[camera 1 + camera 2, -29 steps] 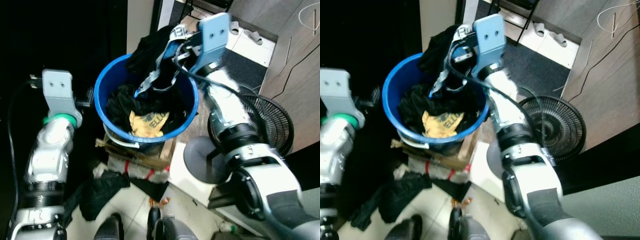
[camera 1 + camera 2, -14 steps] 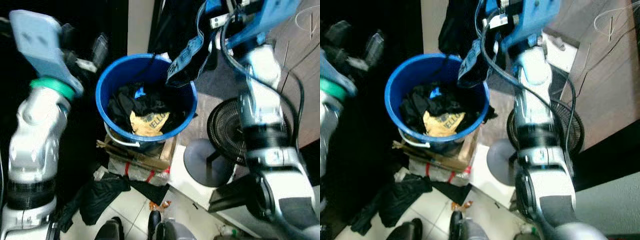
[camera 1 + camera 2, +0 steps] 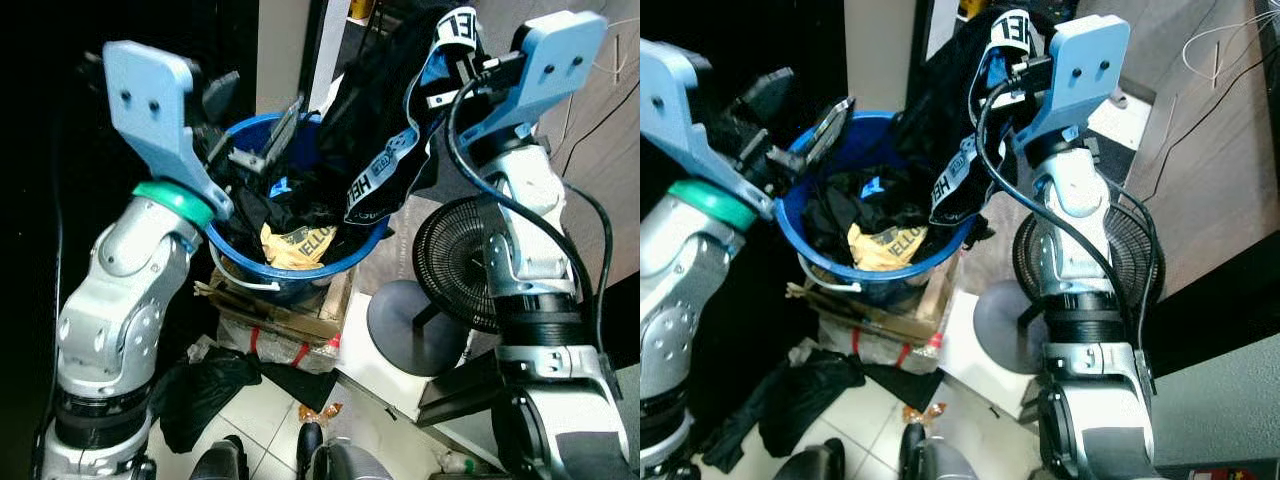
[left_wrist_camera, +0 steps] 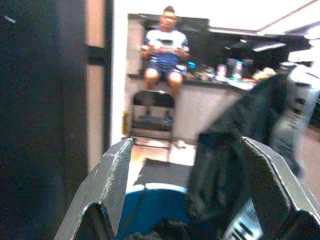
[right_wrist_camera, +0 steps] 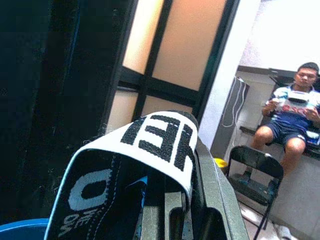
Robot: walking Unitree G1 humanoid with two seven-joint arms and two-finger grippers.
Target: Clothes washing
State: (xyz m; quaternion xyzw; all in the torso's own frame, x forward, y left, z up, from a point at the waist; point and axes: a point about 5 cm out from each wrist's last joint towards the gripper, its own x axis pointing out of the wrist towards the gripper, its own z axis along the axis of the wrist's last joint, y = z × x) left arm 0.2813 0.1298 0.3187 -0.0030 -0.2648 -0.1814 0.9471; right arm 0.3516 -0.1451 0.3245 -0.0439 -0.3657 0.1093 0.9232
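Right gripper lifted a black garment above the blue bucket.

A dark cloth [image 3: 195, 385] lay on the floor tiles nearest the robot. Behind it the blue bucket [image 3: 362, 249] sat on a cardboard box [image 3: 280, 312], holding dark clothes and a yellow piece [image 3: 295, 246]. The left gripper [image 3: 258, 130], fingers spread, hovered at the bucket's left rim. The right gripper [image 3: 1008, 62] pinched the black garment [image 3: 375, 110] by its lettered waistband. A person [image 4: 164, 45] sat beyond.
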